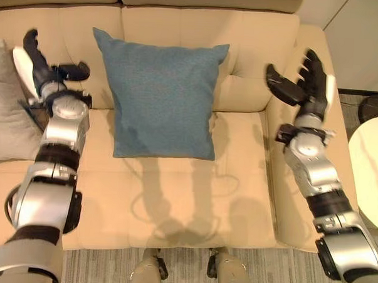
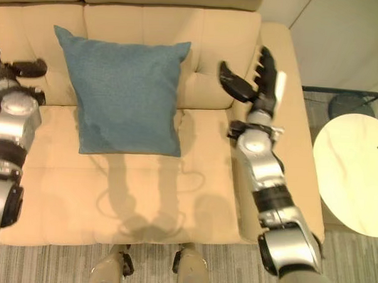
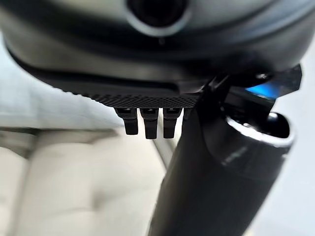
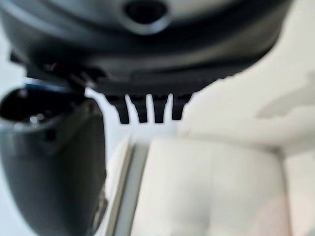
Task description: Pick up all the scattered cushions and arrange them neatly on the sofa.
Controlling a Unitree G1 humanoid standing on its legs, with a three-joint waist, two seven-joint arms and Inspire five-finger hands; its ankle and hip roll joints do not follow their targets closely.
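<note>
Between our two open, empty robot hands, left and right, the square blue fabric cushion leans upright on the beige sofa, about equally near each.

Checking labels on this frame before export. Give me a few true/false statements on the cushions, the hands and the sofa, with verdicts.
1. The blue cushion leans against the sofa backrest. True.
2. The right hand grips the blue cushion. False: it is open, held apart from the cushion, over the sofa's armrest side.
3. A grey cushion sits at the sofa's left end. True.
4. The left hand is shut on the grey cushion. False: its fingers are straight and hold nothing.
5. A round white table stands to the robot's left. False: it is on the right, beyond the armrest.
</note>
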